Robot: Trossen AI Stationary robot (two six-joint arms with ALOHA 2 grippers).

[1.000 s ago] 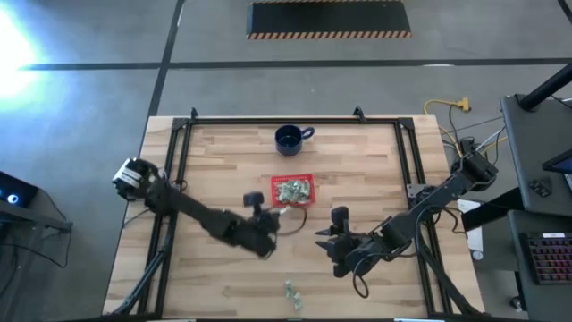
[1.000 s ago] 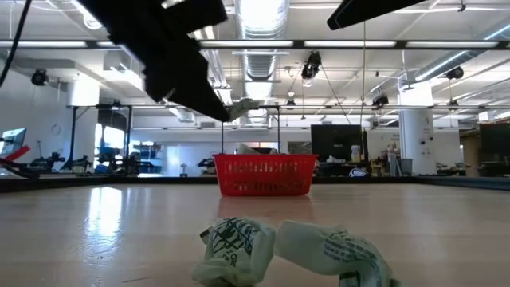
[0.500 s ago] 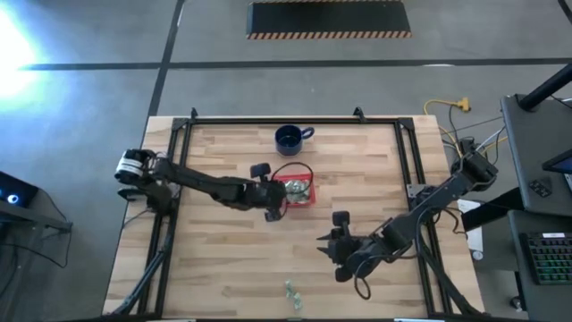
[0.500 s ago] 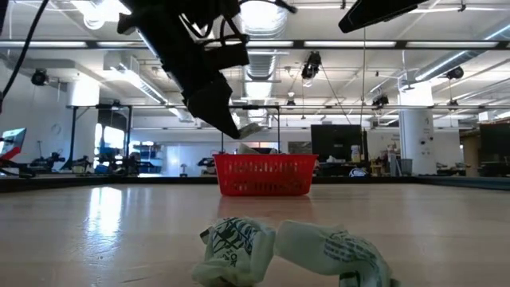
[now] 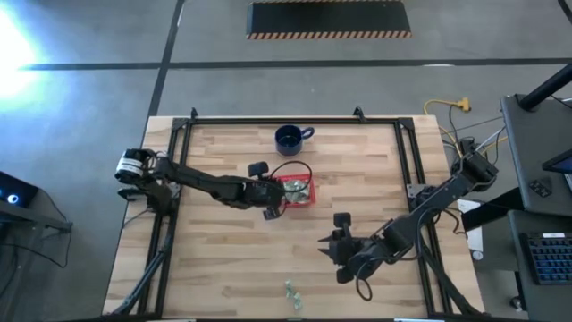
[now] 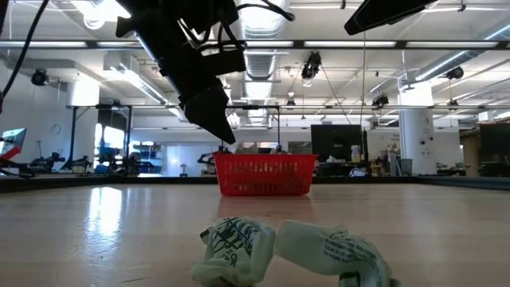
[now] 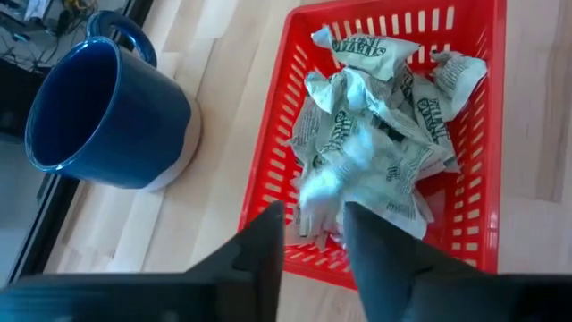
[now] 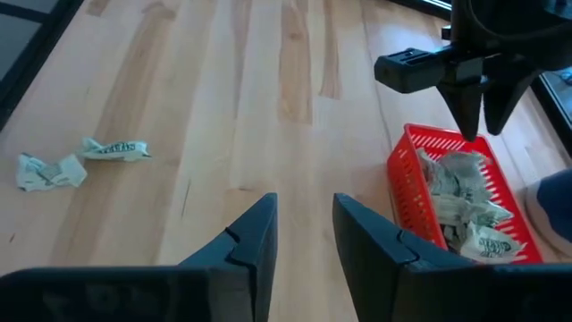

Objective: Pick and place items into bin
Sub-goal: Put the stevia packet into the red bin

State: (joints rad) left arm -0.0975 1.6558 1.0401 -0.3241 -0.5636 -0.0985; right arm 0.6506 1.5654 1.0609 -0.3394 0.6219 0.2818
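The red bin (image 5: pixel 296 190) stands mid-table and holds several crumpled green-and-white items (image 7: pixel 384 134). My left gripper (image 7: pixel 313 224) hangs open just above the bin's near left rim (image 6: pixel 223 131). One blurred item (image 7: pixel 329 183) shows beyond its fingertips, over the heap and apart from them. Two more items (image 5: pixel 290 290) lie on the wood at the table's near edge (image 6: pixel 231 249) (image 8: pixel 52 170). My right gripper (image 8: pixel 304 224) stands open near the table's middle right (image 5: pixel 332 250), with nothing between its fingers.
A dark blue mug (image 5: pixel 289 139) stands beyond the bin toward the far edge, close to the bin's far left corner (image 7: pixel 103 116). A black frame (image 5: pixel 183 170) runs along the table's left, far and right sides. Bare wood lies between the bin and the near items.
My left gripper has swung from the table's near middle toward the far edge, up to the bin, carrying a pale item at its fingertips. It has then let go: the item no longer shows at the tips in the low view.
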